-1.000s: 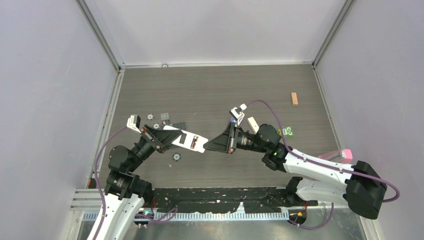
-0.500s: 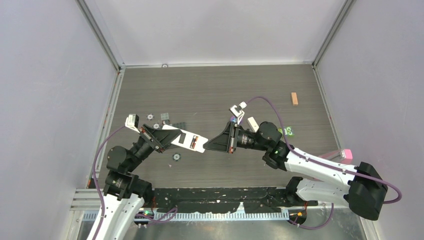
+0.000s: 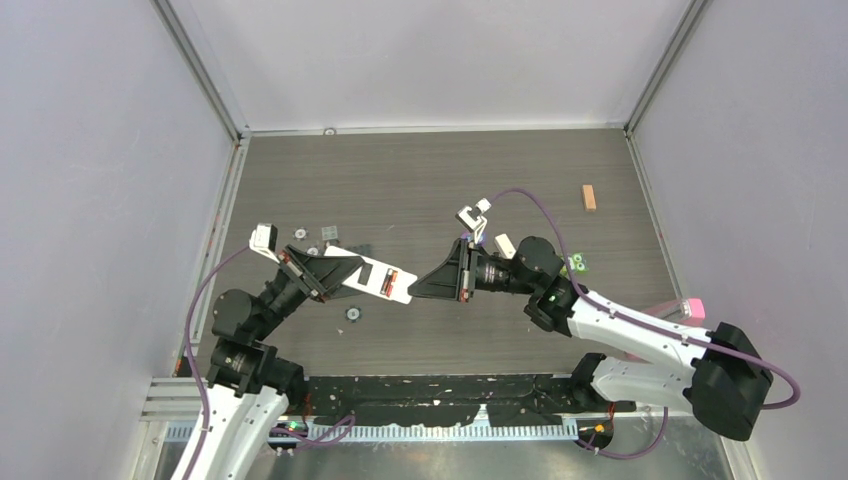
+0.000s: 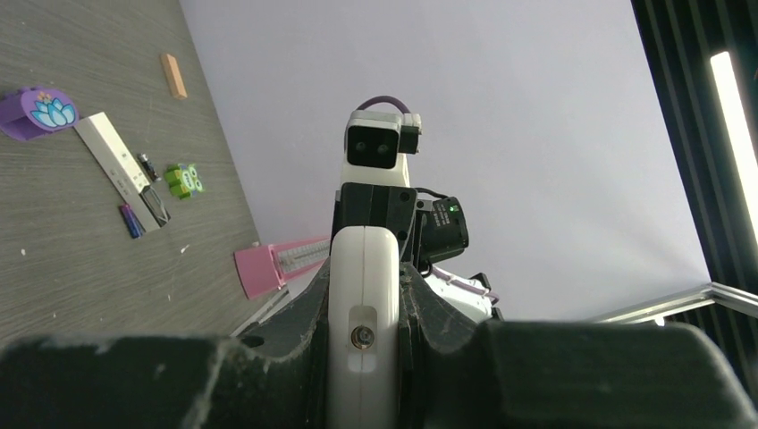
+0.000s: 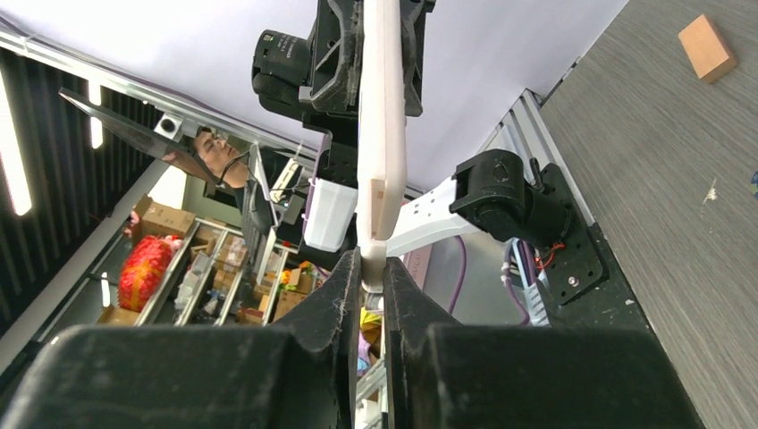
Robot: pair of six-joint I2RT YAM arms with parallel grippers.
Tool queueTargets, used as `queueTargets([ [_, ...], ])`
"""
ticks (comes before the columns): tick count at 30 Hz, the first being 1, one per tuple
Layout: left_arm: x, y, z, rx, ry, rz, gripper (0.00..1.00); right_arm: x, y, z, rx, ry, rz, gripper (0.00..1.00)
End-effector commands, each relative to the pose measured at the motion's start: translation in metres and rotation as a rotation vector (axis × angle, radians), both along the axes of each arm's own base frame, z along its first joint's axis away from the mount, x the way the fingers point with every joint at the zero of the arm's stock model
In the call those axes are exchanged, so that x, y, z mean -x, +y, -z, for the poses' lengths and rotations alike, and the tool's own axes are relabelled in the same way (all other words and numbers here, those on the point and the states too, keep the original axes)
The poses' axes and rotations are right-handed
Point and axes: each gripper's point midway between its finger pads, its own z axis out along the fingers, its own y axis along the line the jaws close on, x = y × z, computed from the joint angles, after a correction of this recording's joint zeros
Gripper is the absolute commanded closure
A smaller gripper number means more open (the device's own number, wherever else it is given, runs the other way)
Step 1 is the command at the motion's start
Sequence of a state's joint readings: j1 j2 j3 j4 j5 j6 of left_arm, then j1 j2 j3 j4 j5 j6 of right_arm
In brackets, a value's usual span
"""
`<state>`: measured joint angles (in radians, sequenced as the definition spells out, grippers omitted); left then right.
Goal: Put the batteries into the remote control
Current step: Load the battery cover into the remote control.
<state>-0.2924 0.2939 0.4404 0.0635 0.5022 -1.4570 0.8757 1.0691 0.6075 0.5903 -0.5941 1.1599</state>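
The remote control [image 4: 114, 163], a narrow white bar with a black end, lies on the table to the right, partly under my right arm [image 3: 505, 246]. Beside it lie two of the batteries, a blue-purple cell [image 4: 131, 221] and a dark one [image 4: 147, 166]. Above the table's middle, a wider white remote [image 3: 372, 277] with a black patch and batteries in its open compartment hangs between both grippers. My left gripper [image 3: 350, 271] [image 4: 364, 279] is shut on its left end. My right gripper [image 3: 414, 290] [image 5: 373, 264] is shut on its thin right end [image 5: 379, 134].
A wooden block [image 3: 589, 197] lies at the back right. A green toy [image 3: 577, 264] and a pink ruler-like bar [image 3: 680, 309] sit by the right arm. A purple lotus piece [image 4: 36, 112] lies near the narrow remote. Small dark parts [image 3: 328, 240] [image 3: 352, 313] are scattered on the left.
Both wrists have stayed almost in place. The wider white remote stays held between the grippers in nearly the same place.
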Motion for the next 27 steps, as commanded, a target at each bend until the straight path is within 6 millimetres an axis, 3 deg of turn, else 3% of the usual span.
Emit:
queueTargets([
  [1, 0.030, 0.005, -0.073, 0.096, -0.234, 0.035, 1.00, -0.001, 0.005, 0.023, 0.042, 0.074, -0.030, 0.94],
  [27, 0.041, 0.001, -0.086, 0.113, -0.273, 0.096, 1.00, -0.023, 0.021, 0.039, 0.108, 0.120, 0.024, 0.94],
])
